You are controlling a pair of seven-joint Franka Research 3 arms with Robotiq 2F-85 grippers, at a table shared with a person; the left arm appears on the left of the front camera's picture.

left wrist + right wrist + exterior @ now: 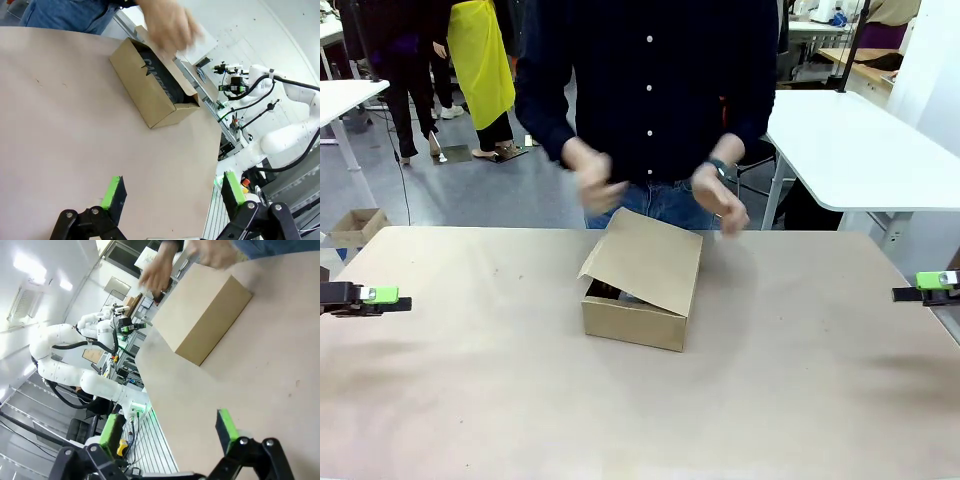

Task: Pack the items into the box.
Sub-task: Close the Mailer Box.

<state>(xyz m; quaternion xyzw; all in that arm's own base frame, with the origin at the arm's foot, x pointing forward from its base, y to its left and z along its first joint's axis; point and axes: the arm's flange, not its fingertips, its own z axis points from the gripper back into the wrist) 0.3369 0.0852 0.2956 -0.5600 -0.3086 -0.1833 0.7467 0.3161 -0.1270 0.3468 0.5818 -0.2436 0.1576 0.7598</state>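
Note:
The brown cardboard box [638, 318] stands mid-table, its flap lid [650, 260] tilted low over the opening. Inside lies the pouch [161, 81], in shadow, with its white "CAMPUS" lettering partly showing. The person's two hands [595, 182] hover blurred just above and behind the box. My left gripper [392, 300] rests open at the table's left edge, far from the box, with nothing between its green pads [113, 192]. My right gripper [912, 291] is open at the right edge, also holding nothing. From the right wrist, the box [206, 320] shows its closed side.
Bare tan table [480, 390] lies all around the box. A small cardboard box [356, 226] sits on the floor far left, and white tables stand behind. Other people stand in the background.

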